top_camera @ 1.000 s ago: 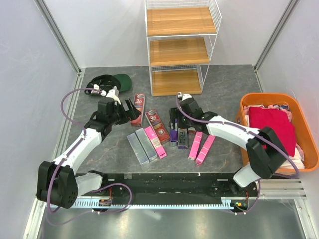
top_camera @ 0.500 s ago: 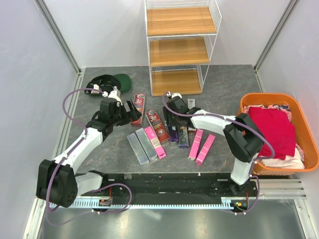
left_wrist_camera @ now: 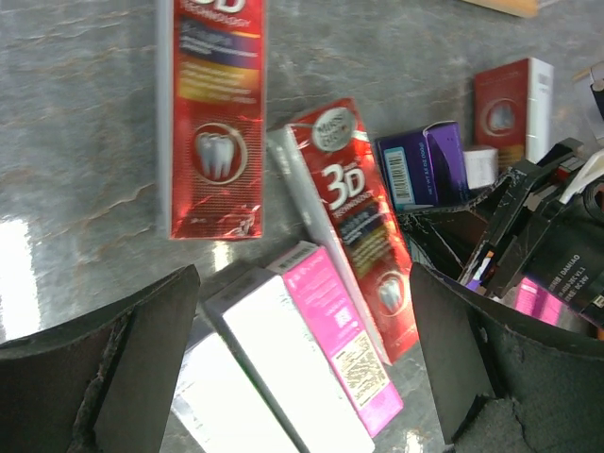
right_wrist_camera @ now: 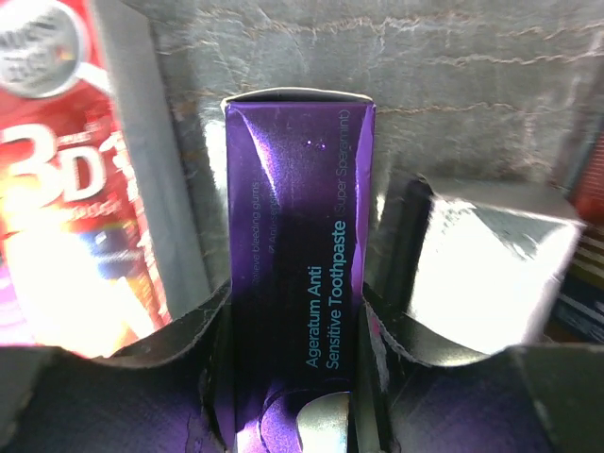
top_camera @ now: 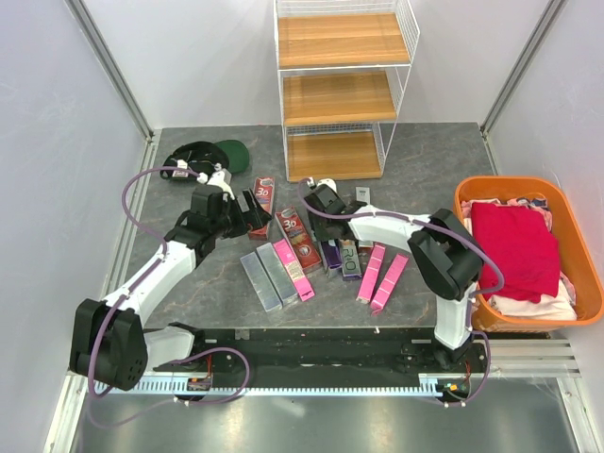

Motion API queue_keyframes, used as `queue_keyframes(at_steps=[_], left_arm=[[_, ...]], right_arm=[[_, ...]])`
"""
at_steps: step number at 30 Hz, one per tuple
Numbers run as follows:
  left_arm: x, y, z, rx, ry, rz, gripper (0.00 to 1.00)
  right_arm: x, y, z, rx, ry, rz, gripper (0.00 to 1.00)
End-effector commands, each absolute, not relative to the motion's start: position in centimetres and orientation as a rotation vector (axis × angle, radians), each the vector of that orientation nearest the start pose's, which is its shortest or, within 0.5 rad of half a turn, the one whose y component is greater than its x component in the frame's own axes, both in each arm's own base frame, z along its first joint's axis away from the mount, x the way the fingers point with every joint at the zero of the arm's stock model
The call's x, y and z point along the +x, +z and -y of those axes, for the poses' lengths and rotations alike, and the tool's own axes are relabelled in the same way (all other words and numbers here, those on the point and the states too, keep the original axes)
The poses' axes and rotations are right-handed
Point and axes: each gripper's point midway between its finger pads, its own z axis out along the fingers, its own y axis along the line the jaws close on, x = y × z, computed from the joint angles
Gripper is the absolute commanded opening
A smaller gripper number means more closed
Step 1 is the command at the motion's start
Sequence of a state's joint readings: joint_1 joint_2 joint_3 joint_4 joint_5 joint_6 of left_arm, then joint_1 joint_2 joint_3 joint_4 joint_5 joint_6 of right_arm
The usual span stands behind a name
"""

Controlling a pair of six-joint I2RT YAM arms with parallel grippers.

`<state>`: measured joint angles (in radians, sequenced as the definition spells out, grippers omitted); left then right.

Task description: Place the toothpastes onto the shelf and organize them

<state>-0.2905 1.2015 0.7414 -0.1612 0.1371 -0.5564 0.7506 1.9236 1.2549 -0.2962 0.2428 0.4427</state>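
Several toothpastes lie flat on the grey table in front of the shelf (top_camera: 340, 94): two red 3D cartons (top_camera: 264, 203), silver ones (top_camera: 267, 276), pink ones (top_camera: 382, 274) and purple ones (top_camera: 344, 260). My right gripper (right_wrist_camera: 293, 377) is shut on a purple toothpaste carton (right_wrist_camera: 297, 283) that lies on the table, one jaw against each long side. A red carton (right_wrist_camera: 57, 217) lies to its left and a silver one (right_wrist_camera: 481, 274) to its right. My left gripper (left_wrist_camera: 297, 377) hangs open above a pink carton (left_wrist_camera: 344, 340) and a silver carton (left_wrist_camera: 283, 387), holding nothing.
An orange basket (top_camera: 472, 203) with red and pink cloth stands at the right edge. A green cap (top_camera: 222, 151) lies at the back left. The two grippers are close together over the cluster of cartons. Grey walls enclose the table.
My right arm has swung left across the cartons and its jaws have closed onto the purple carton. The left arm has barely moved and stays open.
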Motion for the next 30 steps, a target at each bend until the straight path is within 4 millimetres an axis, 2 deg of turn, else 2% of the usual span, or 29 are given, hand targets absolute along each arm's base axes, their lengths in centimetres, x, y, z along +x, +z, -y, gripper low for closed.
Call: queue_keyframes(at_steps=[1,2,3,4,5,6,7,8,9,10,12,13,14,15,17,19,23,24,28,30], left_arm=[[32.1,16.0,16.7,-0.070,-0.766,-2.139,1.00],[32.1,16.6,17.0,-0.051,-0.787,-2.113,1.00],[31.9,17.1,17.4,-0.023,-0.822,-2.094,1.00],[31.5,17.0,17.6,-0.012,-0.838,-2.094,1.00],[31.7,18.2,17.8,0.005,-0.858,-2.041,1.00],[31.4,18.8,18.2,0.030,-0.890,-2.021,1.00],[31.0,18.7,18.4,0.042,-0.911,-2.013,1.00],[31.0,20.0,18.7,0.071,-0.934,-1.954,1.00],[30.4,20.4,19.2,0.111,-0.977,-1.937,1.00],[30.1,20.5,19.4,0.128,-0.996,-1.923,1.00],[29.4,22.4,20.1,0.181,-1.052,-1.845,1.00],[29.0,22.6,20.3,0.191,-1.083,-1.829,1.00],[28.3,23.3,20.8,0.230,-1.126,-1.795,1.00],[28.0,25.0,21.1,0.269,-1.150,-1.713,1.00],[26.6,25.7,21.7,0.309,-1.232,-1.659,1.00],[25.7,27.3,22.1,0.347,-1.296,-1.561,1.00],[24.5,28.0,23.0,0.414,-1.405,-1.519,1.00],[24.7,27.9,23.1,0.408,-1.414,-1.524,1.00],[25.7,26.8,23.1,0.350,-1.418,-1.563,1.00],[25.8,27.3,23.2,0.343,-1.431,-1.535,1.00]], right_arm=[[35.6,10.2,-30.4,-0.271,0.352,-2.335,0.39],[35.6,11.0,-30.6,-0.266,0.385,-2.320,0.38],[35.4,12.7,-30.9,-0.257,0.459,-2.296,0.38],[35.5,13.6,-31.1,-0.243,0.508,-2.270,0.37],[35.8,14.5,-30.8,-0.216,0.543,-2.251,0.37],[35.2,16.4,-31.3,-0.222,0.645,-2.219,0.37],[35.1,17.4,-31.7,-0.200,0.738,-2.181,0.37],[35.3,19.5,-31.3,-0.181,0.825,-2.131,0.37],[35.4,20.8,-31.6,-0.174,0.907,-2.086,0.37],[34.2,21.8,-32.5,-0.217,1.048,-2.062,0.37],[34.0,23.9,-32.6,-0.250,1.159,-2.000,0.37],[32.7,24.5,-33.3,-0.324,1.250,-1.991,0.37],[32.2,24.8,-33.6,-0.376,1.286,-1.976,0.37],[31.5,25.2,-34.0,-0.425,1.325,-1.956,0.37],[29.7,25.7,-34.6,-0.522,1.429,-1.923,0.37],[29.0,25.6,-34.7,-0.554,1.467,-1.900,0.37],[28.4,26.1,-34.4,-0.526,1.500,-1.865,0.37],[27.8,27.3,-34.7,-0.541,1.555,-1.816,0.38],[26.3,28.1,-35.1,-0.599,1.676,-1.774,0.37],[26.0,28.0,-35.1,-0.616,1.689,-1.771,0.37]])
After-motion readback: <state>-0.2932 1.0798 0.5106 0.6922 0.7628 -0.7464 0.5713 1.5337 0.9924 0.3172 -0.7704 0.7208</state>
